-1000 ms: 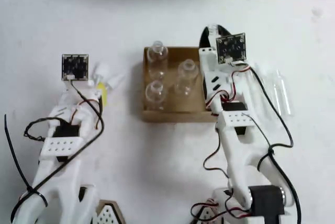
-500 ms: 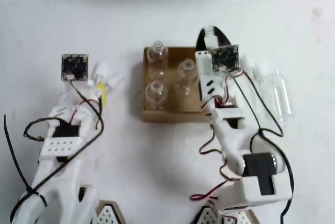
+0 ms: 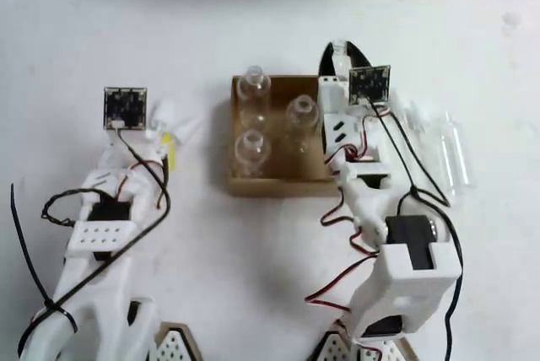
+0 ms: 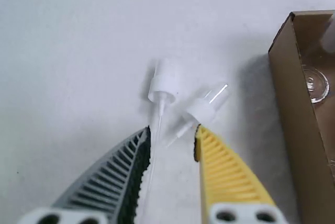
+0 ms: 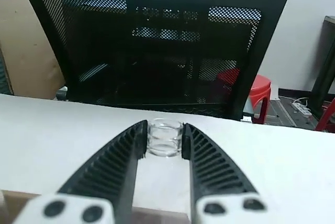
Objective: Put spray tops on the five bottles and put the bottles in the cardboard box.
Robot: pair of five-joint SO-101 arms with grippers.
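Note:
The cardboard box (image 3: 239,182) stands mid-table with three clear bottles (image 3: 252,148) upright in it, without tops. At the box's far right corner my right gripper (image 3: 337,57) is shut on the neck of a clear bottle (image 5: 166,139), shown in the right wrist view between the black fingers (image 5: 119,161) of the gripper (image 5: 164,136). Left of the box lie two white spray tops (image 4: 162,80) (image 4: 205,107). My left gripper (image 4: 171,132) is open just short of them, and one top's thin tube runs between its grey and yellow fingers. The tops (image 3: 175,125) also show in the high view.
One clear bottle (image 3: 451,152) lies on its side on the table right of the right arm. The box wall (image 4: 294,110) is close to the yellow finger's side. A black mesh chair (image 5: 157,46) stands beyond the table's far edge.
The right arm's rear links swung up and its wrist turned, with the bottle still held at the box's far corner. The left arm edged slightly right toward the tops.

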